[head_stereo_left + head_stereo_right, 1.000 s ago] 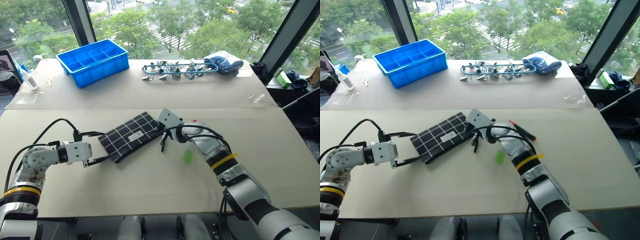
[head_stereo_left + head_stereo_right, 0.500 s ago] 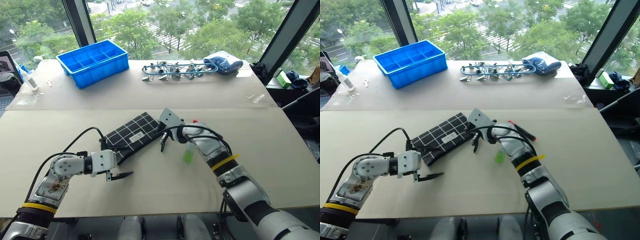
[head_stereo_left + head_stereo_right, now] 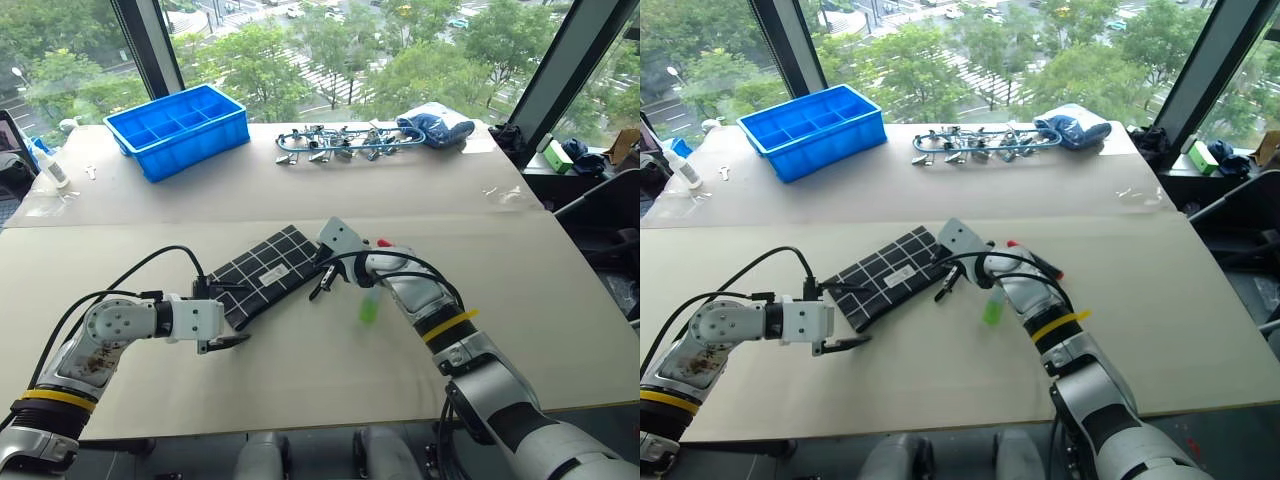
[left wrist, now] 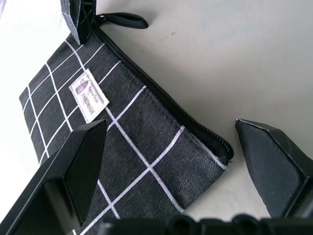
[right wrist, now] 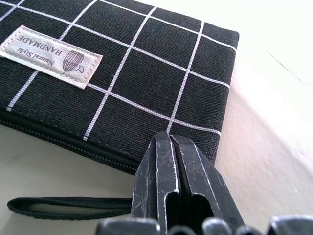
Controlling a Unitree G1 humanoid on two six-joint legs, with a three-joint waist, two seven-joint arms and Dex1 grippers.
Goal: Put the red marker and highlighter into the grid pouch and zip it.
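Lying flat and slanted at the middle of the near table (image 3: 560,330), the grid pouch (image 3: 262,273), zip looking closed end to end in the left wrist view, small white label (image 4: 88,95) face up, black pull strap (image 5: 68,205) trailing off the end corner. Sitting pinched shut right at that zip end, the right gripper (image 3: 322,286), fingers pressed together beside the strap; hard to tell whether clenching the strap or just touching it. Holding that spot, same as a second ago.

Shifting meanwhile, the left gripper (image 3: 222,316): bracketing the pouch's near end a second ago, swinging down and to the right half a second back, now coming in again toward that near corner, jaws spread wide and grasping nothing, the corner of the fabric lying between the two fingers (image 4: 68,166) in its own wrist view.

Waiting just beyond the right gripper, the highlighter (image 3: 368,305) on the bare table, green and stubby, and the red marker (image 3: 1035,262) peeking out behind the right forearm, both well outside the pouch.

Reading as a re-bracing: pinning the near end again, probably so the right side can drag the zip open. Nothing loaded yet; opening, filling and zipping all remaining. Far behind, blue bin (image 3: 180,124) and pile of metal clips (image 3: 340,141) staying out of play.
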